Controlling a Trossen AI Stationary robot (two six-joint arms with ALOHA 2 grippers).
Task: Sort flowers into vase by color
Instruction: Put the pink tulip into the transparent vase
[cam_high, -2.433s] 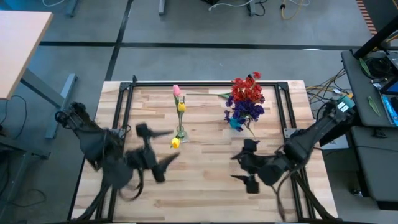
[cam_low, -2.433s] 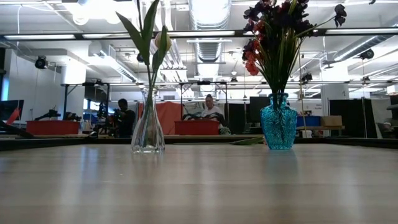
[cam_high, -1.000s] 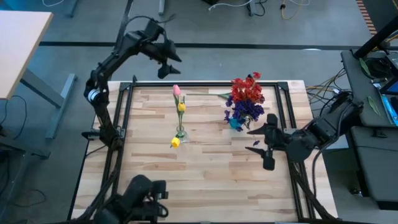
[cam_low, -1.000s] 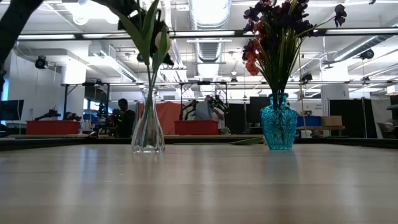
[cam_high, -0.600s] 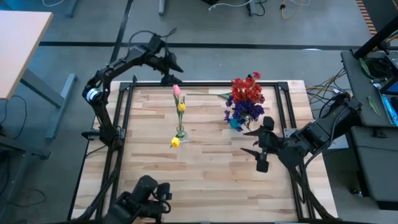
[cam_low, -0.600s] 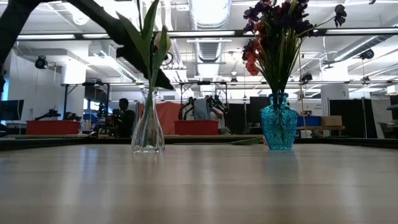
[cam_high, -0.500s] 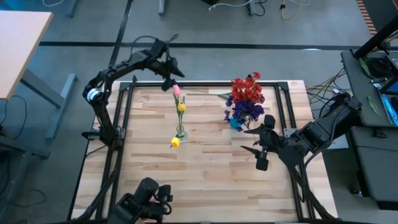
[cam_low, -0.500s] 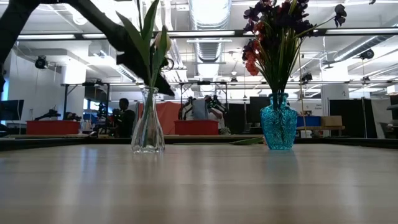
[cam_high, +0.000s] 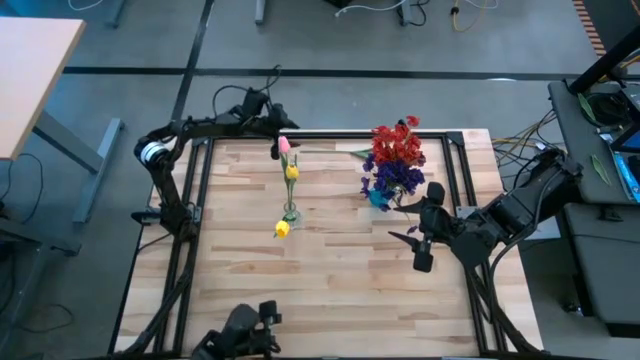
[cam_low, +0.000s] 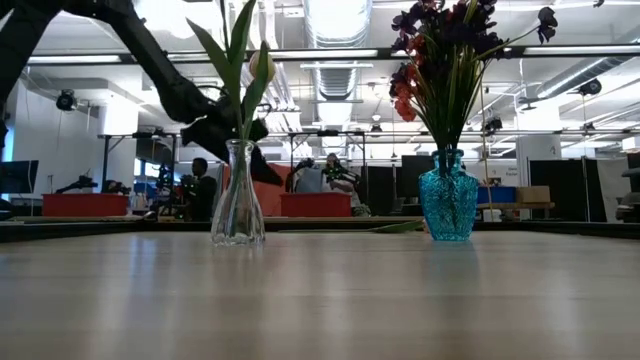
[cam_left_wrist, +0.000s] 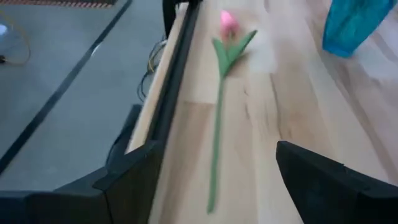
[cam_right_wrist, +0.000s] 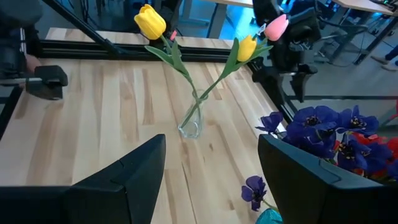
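Observation:
A clear glass vase (cam_high: 290, 213) (cam_low: 238, 200) (cam_right_wrist: 191, 124) stands mid-table with two yellow tulips (cam_right_wrist: 151, 22) and a pink tulip (cam_right_wrist: 277, 26) in it. A blue vase (cam_high: 379, 198) (cam_low: 448, 200) to its right holds red sprays (cam_high: 397, 147) and purple sprays (cam_high: 400, 178). Another pink tulip (cam_left_wrist: 219, 106) lies flat along the table's far edge, bud toward the blue vase. My left gripper (cam_high: 274, 138) (cam_left_wrist: 217, 205) is open, low over that tulip's stem end (cam_left_wrist: 210, 202), one finger on each side. My right gripper (cam_high: 417, 243) (cam_right_wrist: 211, 143) hovers open right of centre.
A black frame rail (cam_left_wrist: 177, 68) runs along the table's far edge beside the lying tulip. Bare wood (cam_high: 330, 290) fills the near half of the table. People (cam_low: 200, 185) and benches show in the room beyond.
My left arm has swung down from high over the table's left half toward the far edge, and its gripper has come low over the lying pink tulip's stem end. The vases and flowers have stayed put.

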